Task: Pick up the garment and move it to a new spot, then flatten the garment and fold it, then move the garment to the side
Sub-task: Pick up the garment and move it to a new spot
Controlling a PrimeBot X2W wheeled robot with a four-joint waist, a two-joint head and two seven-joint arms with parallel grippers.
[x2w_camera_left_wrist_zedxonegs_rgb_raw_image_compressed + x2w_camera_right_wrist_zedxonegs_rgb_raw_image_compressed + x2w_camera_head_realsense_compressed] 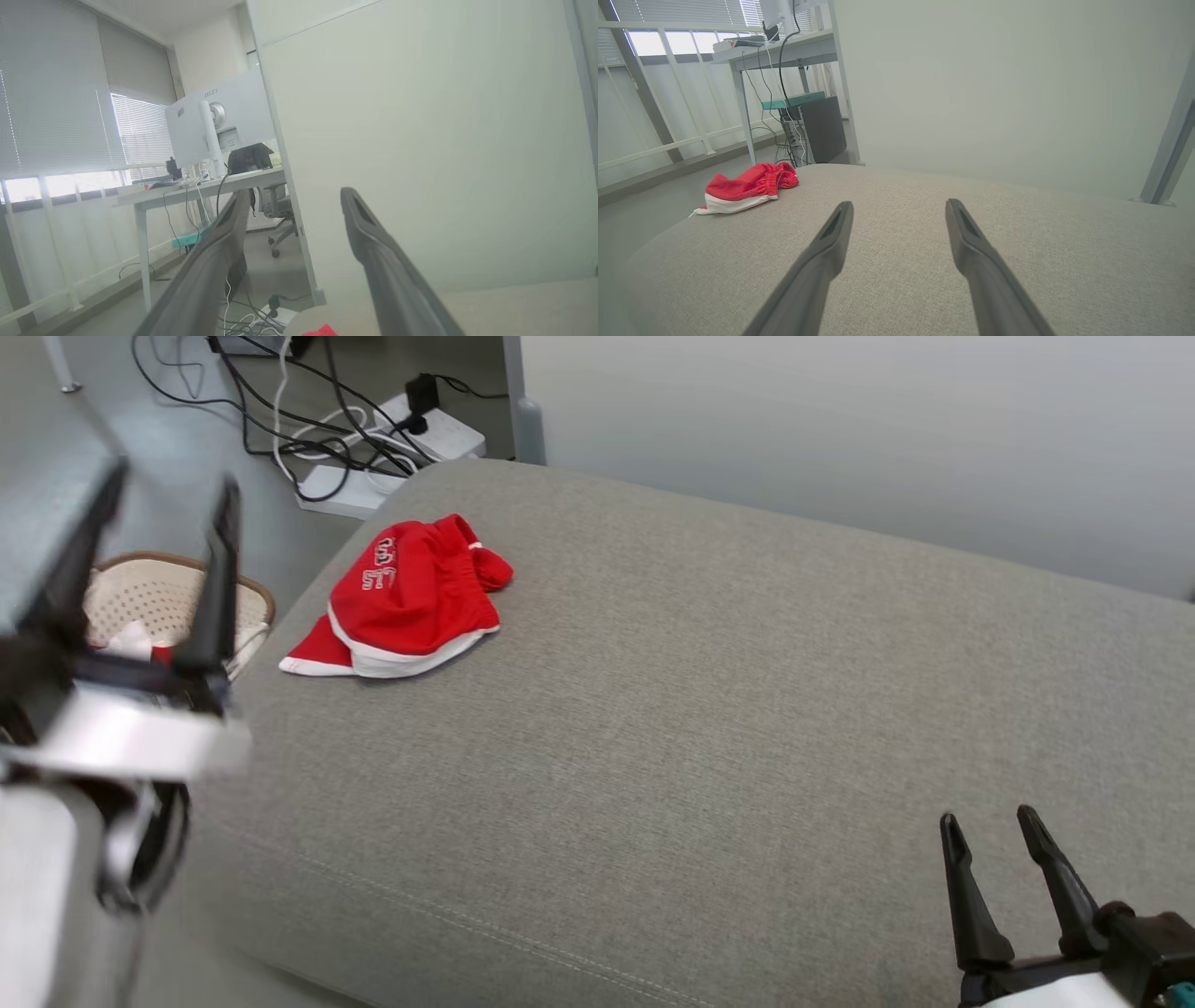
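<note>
The garment (411, 602) is a red piece with white trim and white lettering, lying crumpled near the far left corner of the grey cushion (709, 709). It appears again as the garment (745, 188) at the left of the right wrist view, and a red scrap of the garment (321, 331) shows at the bottom edge of the left wrist view. My left gripper (168, 504) is raised at the left, open and empty, well short of the cloth. My right gripper (990, 823) rests low at the front right, open and empty, far from the garment.
A woven basket (168, 602) with cloth inside stands on the floor left of the cushion, behind my left gripper. Power strips and tangled cables (373, 439) lie on the floor beyond. A pale partition wall (840, 439) runs behind the cushion. A desk with a monitor (210, 126) stands further off.
</note>
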